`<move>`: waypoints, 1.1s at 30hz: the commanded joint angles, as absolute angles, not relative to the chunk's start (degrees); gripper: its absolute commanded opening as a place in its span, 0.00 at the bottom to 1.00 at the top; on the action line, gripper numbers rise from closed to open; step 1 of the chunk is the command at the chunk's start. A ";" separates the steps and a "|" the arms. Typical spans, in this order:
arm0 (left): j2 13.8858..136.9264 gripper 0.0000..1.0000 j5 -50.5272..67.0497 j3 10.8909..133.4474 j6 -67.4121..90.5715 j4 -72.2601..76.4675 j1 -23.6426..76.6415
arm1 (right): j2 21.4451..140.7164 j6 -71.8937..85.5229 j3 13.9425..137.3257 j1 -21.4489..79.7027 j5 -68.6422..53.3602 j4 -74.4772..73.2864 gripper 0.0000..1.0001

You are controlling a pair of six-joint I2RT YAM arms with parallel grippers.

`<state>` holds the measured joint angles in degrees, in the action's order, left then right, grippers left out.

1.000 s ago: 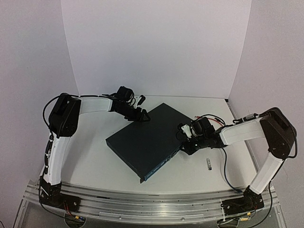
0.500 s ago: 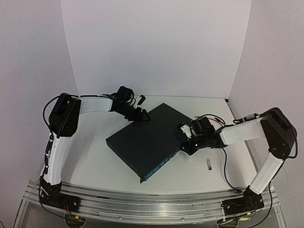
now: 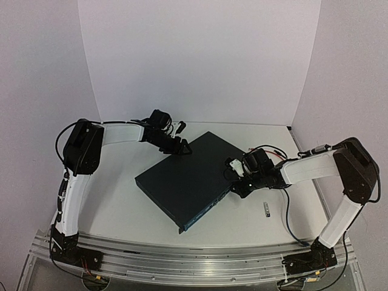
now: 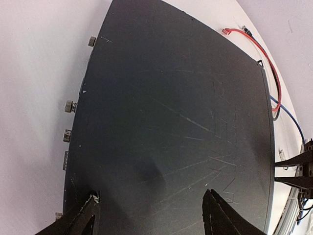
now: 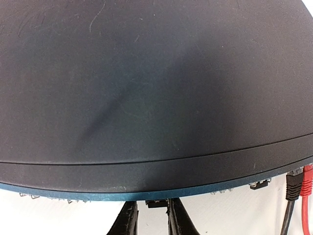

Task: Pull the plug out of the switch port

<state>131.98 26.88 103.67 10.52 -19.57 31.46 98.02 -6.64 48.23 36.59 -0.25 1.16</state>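
Two sets of fingers are at one large flat dark blue-black metal switch (image 3: 188,179), which lies slanted on the white surface (image 3: 121,206). The left fingers (image 3: 180,147) are at the switch's back-left edge, spread well apart over its scratched top, and they hold nothing. The right fingers (image 3: 235,187) are at the switch's thin blue socket face, almost closed, one on each side of a small dark plug (image 5: 156,202) in a port. I cannot tell if they press it. A red cable (image 5: 307,191) and a black cable (image 5: 292,188) reach the same face further along.
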 commanded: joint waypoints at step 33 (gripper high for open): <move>136.32 0.71 22.30 101.57 11.43 -27.72 31.11 | 96.04 3.50 44.60 37.90 6.06 -0.53 0.03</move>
